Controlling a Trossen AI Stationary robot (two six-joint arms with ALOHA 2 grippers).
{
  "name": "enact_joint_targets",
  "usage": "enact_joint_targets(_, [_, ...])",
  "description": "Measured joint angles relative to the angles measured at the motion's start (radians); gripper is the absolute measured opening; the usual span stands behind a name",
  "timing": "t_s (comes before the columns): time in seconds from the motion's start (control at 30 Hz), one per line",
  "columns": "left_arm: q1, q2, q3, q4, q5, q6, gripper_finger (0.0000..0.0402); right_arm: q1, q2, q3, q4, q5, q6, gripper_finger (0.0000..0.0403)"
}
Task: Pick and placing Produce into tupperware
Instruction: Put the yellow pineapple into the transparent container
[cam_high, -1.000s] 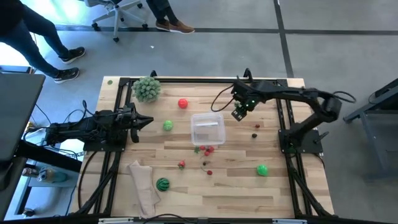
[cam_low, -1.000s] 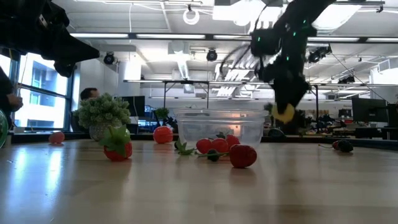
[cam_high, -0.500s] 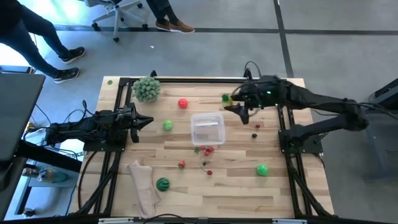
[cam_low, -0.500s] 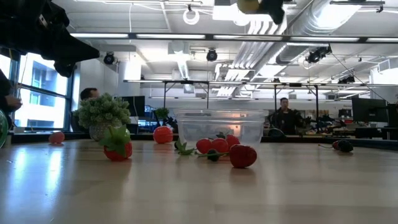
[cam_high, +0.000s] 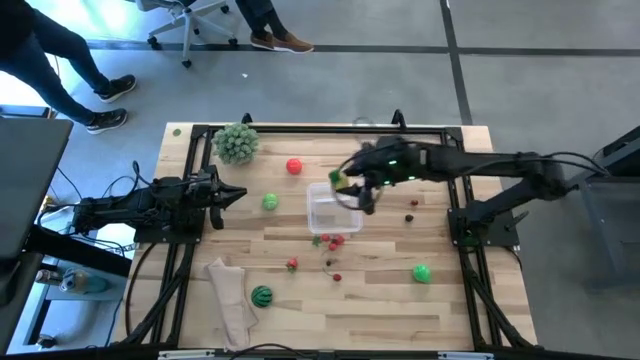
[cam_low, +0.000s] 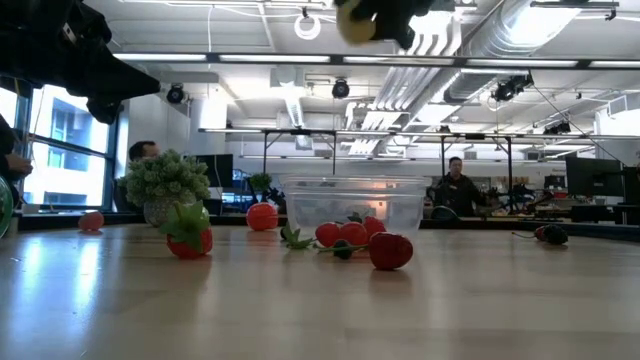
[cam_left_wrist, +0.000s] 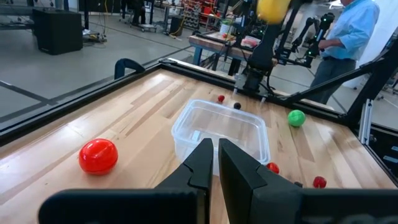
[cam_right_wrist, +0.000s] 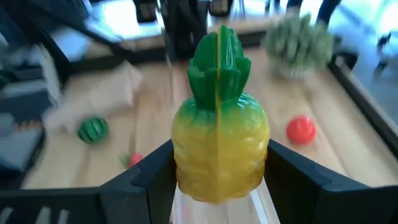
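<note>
My right gripper (cam_high: 352, 190) is shut on a toy pineapple (cam_right_wrist: 217, 143) with a yellow body and a green crown. It holds the fruit high over the far edge of the clear tupperware (cam_high: 334, 210). Other produce lies loose on the wood: a red tomato (cam_high: 294, 166), a green ball (cam_high: 270, 201), a striped watermelon (cam_high: 261, 295), another green fruit (cam_high: 422, 272), and red strawberries (cam_high: 332, 240) by the tupperware's near side. My left gripper (cam_high: 240, 194) is shut on nothing and waits at the table's left, pointing at the tupperware (cam_left_wrist: 221, 127). My right gripper pinches the pineapple's yellow body (cam_right_wrist: 186, 168) between its two fingers, one finger (cam_right_wrist: 152, 177) on each side. The fingers slant down from the table's right and lie across the fruit. The pineapple is lifted clear, crown up, high above the tupperware (cam_low: 355, 205).
A pale-green leafy ball (cam_high: 236, 142) stands at the far left corner. A beige cloth (cam_high: 230, 295) lies at the near left. Small dark berries (cam_high: 411, 203) lie right of the tupperware. People stand in the room beyond the table.
My right gripper has risen from low over the table's far right and swung toward the left, carrying the pineapple up clear of the wood. It now hangs over the tupperware. The gripper has tipped from pointing steeply down to a shallower slant.
</note>
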Motion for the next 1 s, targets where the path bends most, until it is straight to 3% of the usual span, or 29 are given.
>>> enact_joint_targets(0.47, [0.0, 0.0, 0.0, -0.001, 0.0, 0.0, 0.0017, -0.047, 0.411, 0.009, -0.035, 0.0, -0.016, 0.0197])
enact_joint_targets(1.0, [0.0, 0.0, 0.0, -0.008, 0.0, 0.0, 0.0017, -0.052, 0.538, 0.01, -0.062, 0.004, -0.019, 0.0197])
